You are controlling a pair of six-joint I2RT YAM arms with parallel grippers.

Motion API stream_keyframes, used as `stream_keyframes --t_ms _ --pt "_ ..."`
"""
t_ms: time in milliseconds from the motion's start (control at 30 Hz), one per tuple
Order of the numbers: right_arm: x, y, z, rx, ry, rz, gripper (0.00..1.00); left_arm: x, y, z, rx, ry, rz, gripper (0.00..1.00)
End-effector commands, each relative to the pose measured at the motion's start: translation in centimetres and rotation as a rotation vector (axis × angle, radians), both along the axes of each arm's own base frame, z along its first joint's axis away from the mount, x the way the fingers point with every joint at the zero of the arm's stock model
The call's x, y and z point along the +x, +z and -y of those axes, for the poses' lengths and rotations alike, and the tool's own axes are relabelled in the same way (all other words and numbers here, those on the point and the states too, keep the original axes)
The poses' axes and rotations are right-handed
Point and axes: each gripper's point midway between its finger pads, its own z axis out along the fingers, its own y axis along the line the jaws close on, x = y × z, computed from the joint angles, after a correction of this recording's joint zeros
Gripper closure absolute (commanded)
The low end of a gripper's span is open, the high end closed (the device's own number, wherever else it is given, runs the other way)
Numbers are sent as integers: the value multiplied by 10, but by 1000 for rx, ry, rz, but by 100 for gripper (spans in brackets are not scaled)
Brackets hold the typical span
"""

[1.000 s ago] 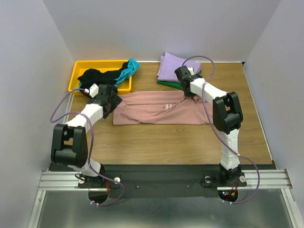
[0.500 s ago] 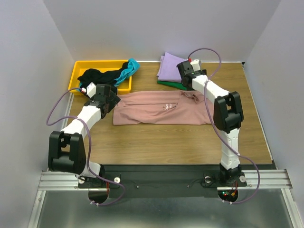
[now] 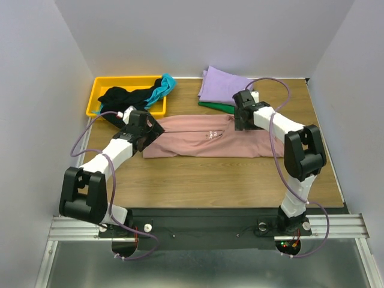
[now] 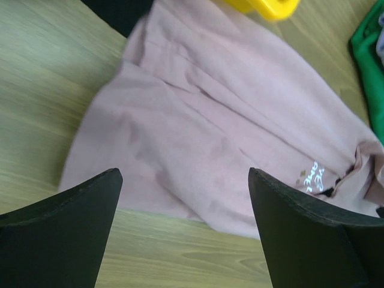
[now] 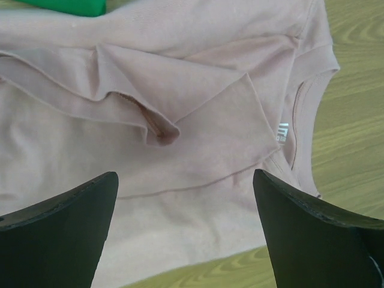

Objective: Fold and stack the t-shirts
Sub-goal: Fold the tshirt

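My left fingers and right fingers both stand wide apart, holding nothing, over opposite ends of the dusty-pink t-shirt. It lies folded lengthwise across the desk, near a lavender t-shirt stacked on a green one.

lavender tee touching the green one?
Touching. The top view shows the lavender tee lying on the green tee, whose near edge sticks out beneath it.
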Motion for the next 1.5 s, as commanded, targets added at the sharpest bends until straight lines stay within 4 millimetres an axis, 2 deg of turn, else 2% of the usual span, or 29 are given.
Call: stream_keyframes --t_ms 0,67,167,300,500,533,667,700,733,767,833,867,900,933,1000,1033,1067,1100,1133,1167,1233,1267,1367,1467 --pt "18 -12 7 -56 -54 39 0 11 0 22 -15 -78 28 2" --pt "28 -11 7 -70 -59 48 0 12 -10 26 -22 -101 7 2" --pt "39 -21 8 -78 -65 37 0 11 -26 31 -26 -122 -25 1" --pt "59 -19 25 -117 -133 71 0 7 -45 25 5 -115 -69 2" --pt "77 1 73 -240 -249 128 0 -1 -69 12 76 -91 -139 2" --pt "83 8 89 -287 -286 144 0 -3 -73 8 90 -84 -152 2" --pt "102 25 119 -339 -342 183 0 -12 -80 4 107 -80 -180 2" --pt "113 33 129 -324 -347 200 0 -13 -79 3 109 -80 -178 2" --pt "121 45 133 -300 -344 223 0 -14 -79 2 113 -80 -176 2" --pt "124 46 131 -286 -321 220 0 -15 -79 2 113 -80 -176 2" --pt "127 56 117 -203 -259 235 0 -15 -78 1 118 -81 -176 2" --pt "124 57 111 -159 -237 238 0 -15 -78 1 119 -80 -174 2" --pt "111 44 106 -124 -224 203 0 -16 -78 1 120 -83 -177 2" --pt "103 65 101 -69 -218 244 0 -17 -79 1 120 -85 -179 2" --pt "84 61 80 84 -203 243 0 -21 -81 -1 122 -83 -188 2" --pt "63 39 74 126 -202 185 0 -23 -82 -1 121 -83 -191 2" --pt "49 48 57 241 -180 198 0 -28 -85 -3 124 -83 -198 2" --pt "37 42 50 293 -176 178 0 -31 -86 -4 127 -83 -204 2" --pt "16 21 44 337 -203 128 0 -33 -86 -4 128 -82 -202 2" --pt "7 25 34 404 -187 127 0 -39 -88 -6 129 -82 -210 2" --pt "-9 13 28 455 -202 108 0 -44 -88 -8 132 -77 -214 2" --pt "-23 -2 25 473 -205 70 0 -52 -93 -11 136 -73 -228 2" --pt "-30 -11 27 466 -218 61 0 -62 -95 -15 144 -65 -231 2" --pt "-38 -31 23 487 -241 15 0 -72 -99 -20 155 -53 -254 2"
